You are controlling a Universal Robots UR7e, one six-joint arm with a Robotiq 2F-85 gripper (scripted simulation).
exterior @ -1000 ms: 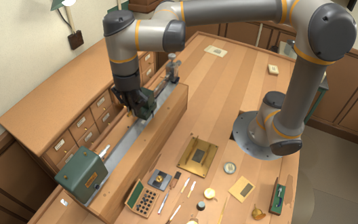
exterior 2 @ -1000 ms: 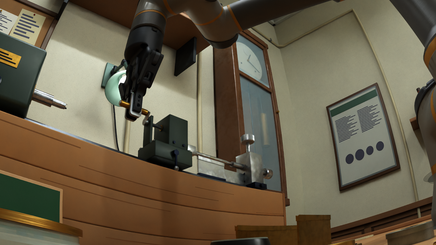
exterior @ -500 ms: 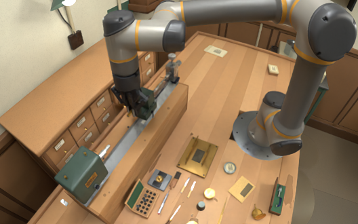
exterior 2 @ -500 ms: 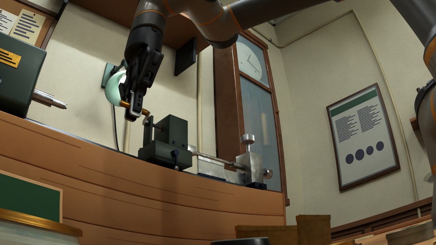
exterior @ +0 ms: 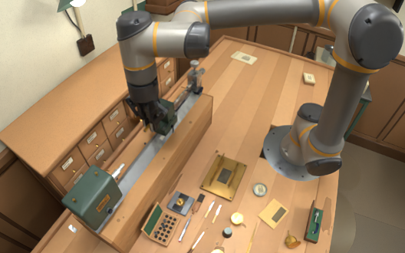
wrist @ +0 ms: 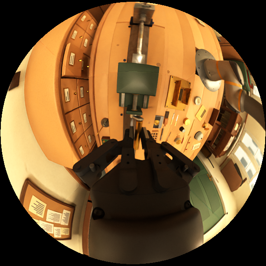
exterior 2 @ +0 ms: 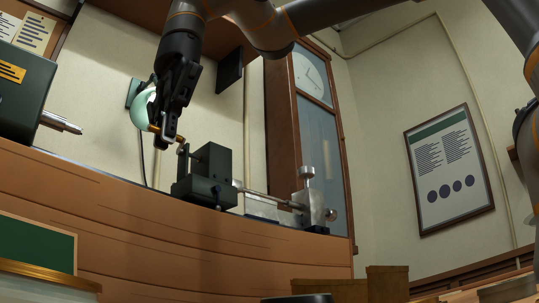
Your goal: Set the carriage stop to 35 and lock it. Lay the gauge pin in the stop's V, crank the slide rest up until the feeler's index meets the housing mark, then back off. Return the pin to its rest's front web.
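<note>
On the lathe bed along the bench's back edge stands the green slide rest [exterior 2: 205, 177] [exterior: 167, 115] [wrist: 137, 85], its crank arm rising at the end facing the headstock. The crank's brass handle [exterior 2: 165, 132] [wrist: 137, 132] sticks out sideways from that arm, and it lies between the fingers of my gripper [exterior 2: 166, 137] [wrist: 137, 139], which has closed and holds it. A steel rod runs from the slide rest to the grey carriage stop [exterior 2: 307, 209] [exterior: 195, 78] [wrist: 142, 15] with its round knob on top. I cannot make out the gauge pin.
The green headstock [exterior: 94, 195] [exterior 2: 22, 94] sits at the bed's left end, spindle pointing along it. A brass plate with two webs [exterior: 224, 176] and several small tools lie on the bench in front. A drawer cabinet [exterior: 96, 138] stands behind the bed.
</note>
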